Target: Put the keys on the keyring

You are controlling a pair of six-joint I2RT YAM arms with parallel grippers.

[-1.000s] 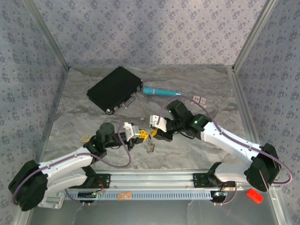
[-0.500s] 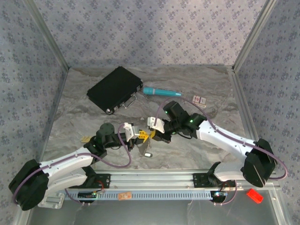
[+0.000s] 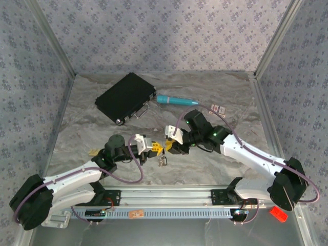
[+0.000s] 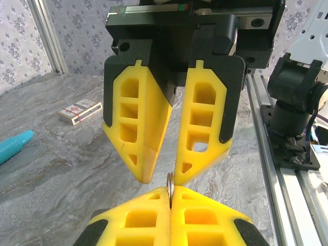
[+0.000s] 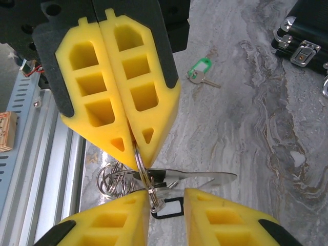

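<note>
The marbled grey tabletop (image 3: 87, 125) carries everything, walled in by patterned panels. Both arms reach inward from the near edge and meet just short of its middle. Behind them, well apart from the meeting point, lies a closed black case (image 3: 124, 97) with metal latches. A teal pen (image 3: 177, 100) lies just beside the case's right corner, and a small card box (image 3: 219, 108) sits further right.

The left claw (image 5: 134, 149) is clamped tight on the keyring (image 5: 139, 160), pinching the thin silvery loop edge-on between its yellow fingertips. The right claw (image 5: 165, 197) faces it tip to tip with its jaws parted. The loop's lower part sits in that gap, close against one finger; whether they touch cannot be told. The left claw blocks its own camera from part of the loop.

Below the left claw hang a tangle of small rings, a dark-headed key (image 5: 166, 207) and a bare silver key blade (image 5: 207, 179). A green-headed key (image 5: 199, 68) lies loose on the tabletop beyond the left claw, apart from the bunch.
</note>
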